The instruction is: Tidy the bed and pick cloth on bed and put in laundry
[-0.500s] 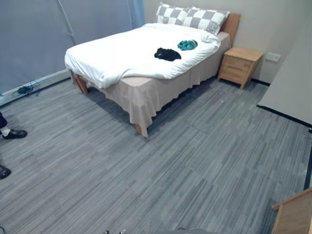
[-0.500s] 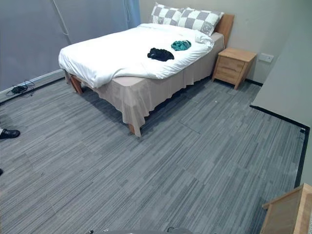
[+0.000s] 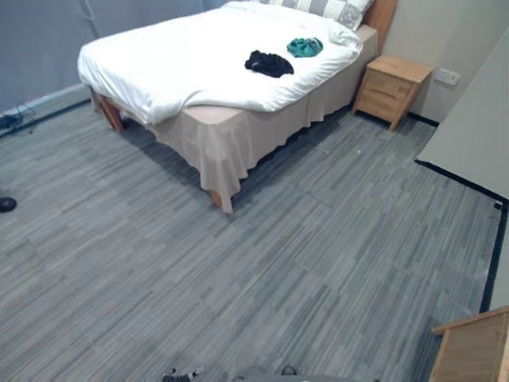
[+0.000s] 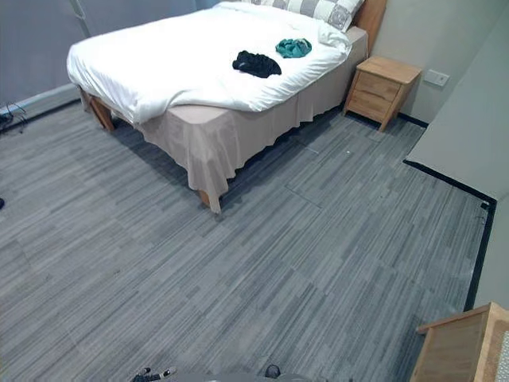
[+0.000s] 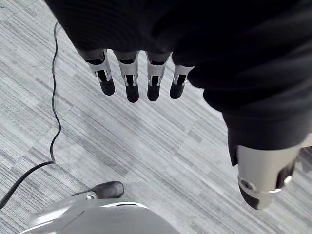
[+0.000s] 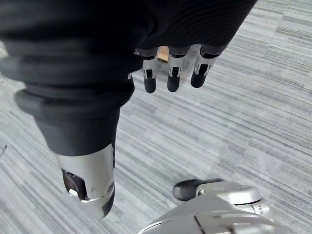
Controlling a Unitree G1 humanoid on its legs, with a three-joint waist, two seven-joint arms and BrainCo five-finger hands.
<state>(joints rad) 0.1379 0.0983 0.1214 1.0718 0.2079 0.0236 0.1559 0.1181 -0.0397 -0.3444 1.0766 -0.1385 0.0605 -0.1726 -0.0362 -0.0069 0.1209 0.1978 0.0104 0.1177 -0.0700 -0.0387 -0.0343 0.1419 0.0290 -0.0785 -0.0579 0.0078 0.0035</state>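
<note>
A bed (image 3: 215, 131) with a white duvet (image 3: 175, 64) and a beige skirt stands at the far side of the room. On the duvet near the pillows lie a black cloth (image 3: 269, 63) and, just beyond it, a teal cloth (image 3: 305, 47). Checked pillows (image 3: 334, 8) rest at the headboard. My left hand (image 5: 141, 73) hangs over the grey floor with straight fingers, holding nothing. My right hand (image 6: 170, 68) likewise hangs over the floor, fingers relaxed and empty. Both hands are far from the bed.
A wooden nightstand (image 3: 392, 89) stands right of the bed by the wall. A wooden piece of furniture (image 3: 473, 350) juts in at the lower right. A dark shoe (image 3: 6, 204) of a person shows at the left edge. Grey striped carpet (image 3: 278, 263) lies between me and the bed.
The whole picture has shifted: the bed now sits closer and higher in view, so the camera has moved toward it. The cloths lie as before.
</note>
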